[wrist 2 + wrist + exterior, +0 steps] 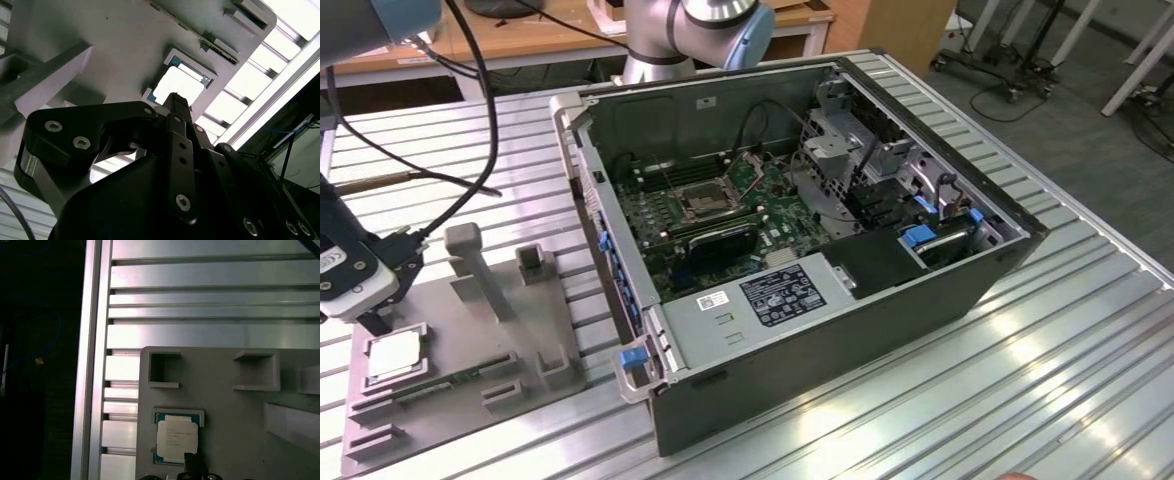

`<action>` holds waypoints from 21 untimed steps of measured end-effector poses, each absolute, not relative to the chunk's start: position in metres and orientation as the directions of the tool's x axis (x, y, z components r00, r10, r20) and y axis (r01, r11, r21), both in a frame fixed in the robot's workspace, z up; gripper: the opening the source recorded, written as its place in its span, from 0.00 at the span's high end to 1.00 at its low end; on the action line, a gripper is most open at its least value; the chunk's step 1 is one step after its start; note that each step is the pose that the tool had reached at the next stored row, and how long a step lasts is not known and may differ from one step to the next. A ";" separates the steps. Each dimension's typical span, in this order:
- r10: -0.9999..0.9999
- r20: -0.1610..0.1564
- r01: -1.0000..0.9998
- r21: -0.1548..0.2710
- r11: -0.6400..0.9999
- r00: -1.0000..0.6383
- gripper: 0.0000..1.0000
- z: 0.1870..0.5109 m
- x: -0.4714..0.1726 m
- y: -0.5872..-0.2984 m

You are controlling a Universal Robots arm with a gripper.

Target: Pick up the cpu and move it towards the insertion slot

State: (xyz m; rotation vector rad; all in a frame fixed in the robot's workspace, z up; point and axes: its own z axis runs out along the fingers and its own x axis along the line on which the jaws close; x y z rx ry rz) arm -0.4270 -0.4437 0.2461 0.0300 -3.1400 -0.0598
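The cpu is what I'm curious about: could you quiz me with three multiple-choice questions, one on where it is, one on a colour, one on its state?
1. Where is the cpu?
A) on the floor
B) on the grey holder beside the computer case
C) in the square socket inside the case

2. What colour is the circuit board inside the case?
A) red
B) white
C) green

3. How is the cpu right now?
A) lifted in the air
B) lying flat in its recess
C) standing on edge

Answers:
1 B: it sits on the holder, to the exterior view's left of the case.
2 C: the board is plainly green.
3 B: the first wrist view shows it flat in its recess, with the gripper near its edge.
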 end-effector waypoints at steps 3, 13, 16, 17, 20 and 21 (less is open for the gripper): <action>-0.019 0.000 -0.019 0.038 0.999 -1.000 0.89 0.244 -0.427 -0.444; -0.019 0.000 -0.019 0.038 0.999 -1.000 0.89 0.241 -0.427 -0.444; -0.019 0.000 -0.019 0.038 0.999 -1.000 0.89 0.241 -0.427 -0.444; -0.019 0.000 -0.019 0.038 0.999 -1.000 0.89 0.240 -0.427 -0.444; -0.019 0.000 -0.019 0.038 0.999 -1.000 0.89 0.240 -0.427 -0.444; -0.019 0.000 -0.019 0.038 0.999 -1.000 0.89 0.240 -0.427 -0.444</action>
